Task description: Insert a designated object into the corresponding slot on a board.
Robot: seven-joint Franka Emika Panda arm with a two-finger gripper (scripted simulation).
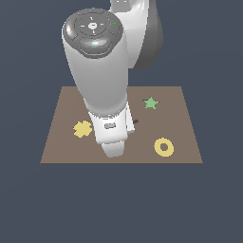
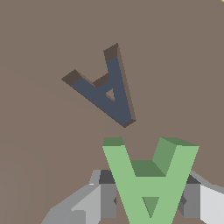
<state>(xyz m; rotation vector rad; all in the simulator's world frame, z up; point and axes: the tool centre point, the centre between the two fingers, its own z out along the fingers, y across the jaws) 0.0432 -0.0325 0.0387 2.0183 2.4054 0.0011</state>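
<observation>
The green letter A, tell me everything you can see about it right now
The green letter A is a small, flat, matte block with thick legs, a crossbar and a triangular hole. It shows only in the wrist view, clamped between the gripper, whose dark fingers press its two outer sides. It hangs above the brown board, clear of the dark A-shaped slot and turned at a different angle from it. In the exterior view the arm hides it.

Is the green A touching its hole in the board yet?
Apart. In the wrist view the green A sits between the gripper fingers, and bare brown board shows between it and the dark A-shaped slot.
</observation>
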